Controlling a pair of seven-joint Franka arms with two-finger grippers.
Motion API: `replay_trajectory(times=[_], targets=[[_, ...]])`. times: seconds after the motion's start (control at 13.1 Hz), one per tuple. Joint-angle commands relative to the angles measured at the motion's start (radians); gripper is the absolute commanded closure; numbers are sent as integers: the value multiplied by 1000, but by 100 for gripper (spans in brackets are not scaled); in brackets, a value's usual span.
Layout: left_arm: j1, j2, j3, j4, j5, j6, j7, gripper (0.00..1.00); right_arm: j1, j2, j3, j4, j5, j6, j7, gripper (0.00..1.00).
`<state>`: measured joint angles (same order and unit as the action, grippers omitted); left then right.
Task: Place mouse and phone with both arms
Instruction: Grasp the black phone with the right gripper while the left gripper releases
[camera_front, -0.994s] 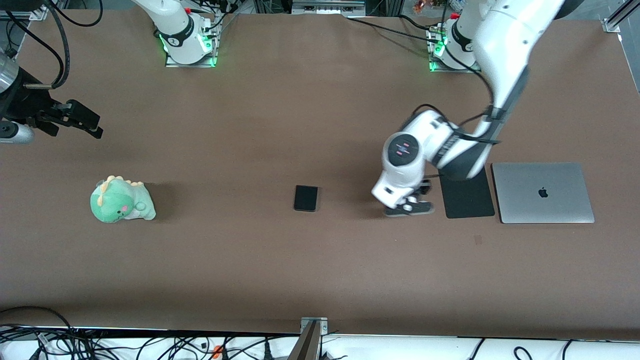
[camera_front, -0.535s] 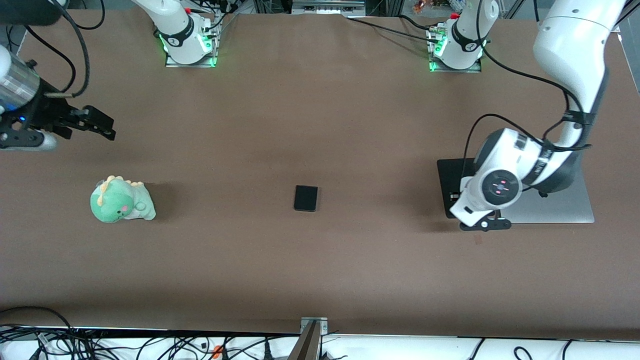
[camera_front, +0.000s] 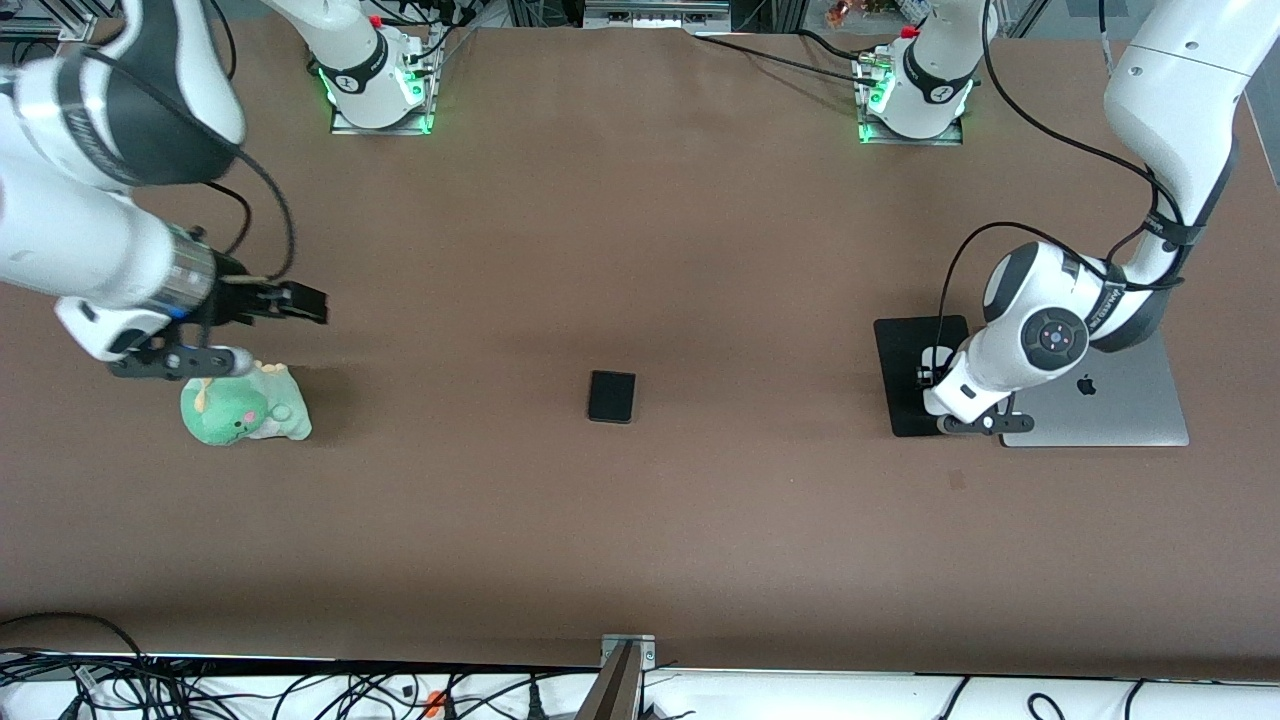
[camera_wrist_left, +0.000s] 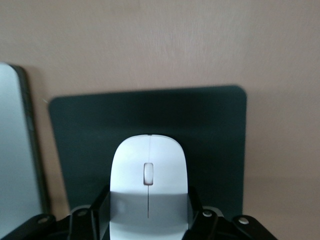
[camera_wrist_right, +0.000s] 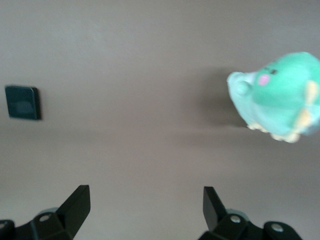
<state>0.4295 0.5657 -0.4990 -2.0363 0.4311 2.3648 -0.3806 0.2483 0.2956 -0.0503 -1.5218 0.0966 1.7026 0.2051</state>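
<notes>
The white mouse with a thin grey centre line sits between the fingers of my left gripper, which is shut on it. The left gripper holds it low over the black mouse pad; I cannot tell whether they touch. The black phone lies flat mid-table, apart from both grippers. It also shows in the right wrist view. My right gripper is open and empty over bare table beside the plush. Its two fingers stand wide apart in the right wrist view.
A green plush dinosaur lies toward the right arm's end, just under the right wrist. A closed silver laptop lies beside the mouse pad at the left arm's end. Cables run along the front edge.
My left arm carried the mouse from nearer the table's middle to over the mouse pad. My right arm swung in from the table's end to beside the plush dinosaur, gripper still open.
</notes>
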Motion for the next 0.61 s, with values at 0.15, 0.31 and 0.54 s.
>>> replay_trajectory(times=[0.15,0.31,0.54], targets=[[32,-61,-19,-62,-2,28,17,0,167,152,-3,18,11,202,313,0],[28,-85,-26,-45,-2,-4,14,0,229,218,-3,20,11,296,426,0],[23,-161,-87,75,-3,-228,14,0,330,331,-3,26,23,452,542,0]])
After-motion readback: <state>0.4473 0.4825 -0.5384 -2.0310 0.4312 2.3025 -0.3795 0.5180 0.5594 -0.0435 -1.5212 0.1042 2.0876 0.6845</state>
